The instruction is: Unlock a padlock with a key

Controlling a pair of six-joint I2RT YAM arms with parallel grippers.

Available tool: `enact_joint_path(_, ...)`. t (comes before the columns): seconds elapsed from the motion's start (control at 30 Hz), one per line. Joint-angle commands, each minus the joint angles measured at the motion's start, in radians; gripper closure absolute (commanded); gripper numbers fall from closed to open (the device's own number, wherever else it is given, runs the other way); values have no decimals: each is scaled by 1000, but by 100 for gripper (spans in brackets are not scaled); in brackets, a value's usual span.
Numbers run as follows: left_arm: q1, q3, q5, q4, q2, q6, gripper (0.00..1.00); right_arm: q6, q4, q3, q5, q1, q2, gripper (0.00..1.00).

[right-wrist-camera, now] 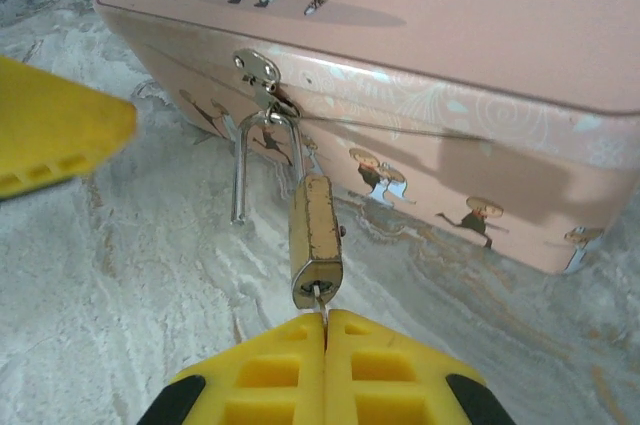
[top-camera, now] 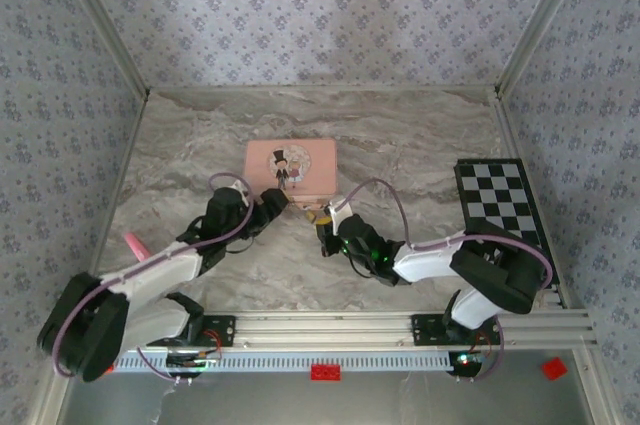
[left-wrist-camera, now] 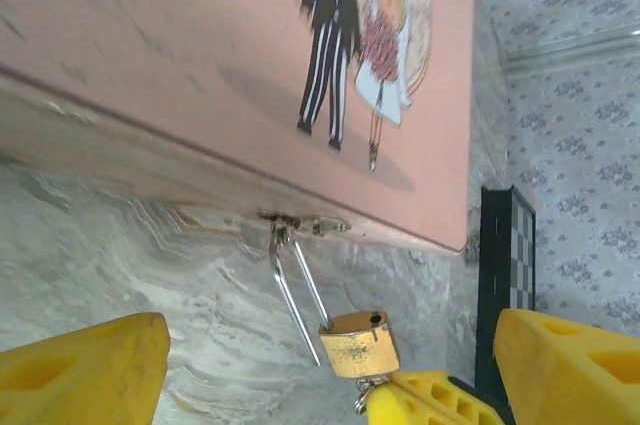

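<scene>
the pink tin [top-camera: 290, 167] sits near the middle of the marble table [top-camera: 430, 145]. the padlock [top-camera: 318, 213] hangs from its near wall, at about 5 o'clock from the tin's centre in the top view. in the right wrist view the padlock [right-wrist-camera: 316, 235] dangles from a small silver hasp [right-wrist-camera: 262, 70] on the tin's front. its shackle [right-wrist-camera: 240, 165] is threaded through the hasp and stands open. one leg is out of the brass body with its free end at 7 o'clock from the hasp, and the other leg runs down into the body.

the right gripper [right-wrist-camera: 325, 345] is closed tight, its yellow pads pressed together just below the padlock at 6 o'clock. the key [right-wrist-camera: 320, 297] is pinched between them. it shows as a thin sliver running from the fingertips up into the keyhole in the lock's underside.

the left gripper [left-wrist-camera: 330, 345] is spread wide and holds nothing. one yellow finger [left-wrist-camera: 85, 370] is at 8 o'clock and the other at 4 o'clock in its own view. the padlock [left-wrist-camera: 358, 343] hangs between them, touching neither. from above, the left gripper [top-camera: 272, 200] is at the tin's 7 o'clock corner and the right gripper [top-camera: 325, 225] at 5 o'clock.

a checkerboard [top-camera: 498, 200] lies at 3 o'clock, well apart from the tin, and a pink stick [top-camera: 133, 243] lies at 8 o'clock beside the left arm.
</scene>
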Motion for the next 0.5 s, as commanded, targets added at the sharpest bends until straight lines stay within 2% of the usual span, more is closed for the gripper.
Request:
enact_joint_path(0.0,57,52,-60,-268,-86,157,13,111,-66,-19,-24,-32,-30,100)
enact_joint_path(0.07,116,81,-71,-386,-132,222,13,158,-37,-52,-48,-71,-37,100)
enact_joint_path(0.2,205,94,-38,-451,-187,291,12,226,-27,-91,-90,-153,-49,100)
enact_joint_path(0.37,221,112,-8,-453,-157,318,12,238,-39,-121,-123,-240,-78,100)
enact_joint_path(0.47,222,114,-11,-445,-144,323,12,216,-50,-122,-153,-255,-103,100)
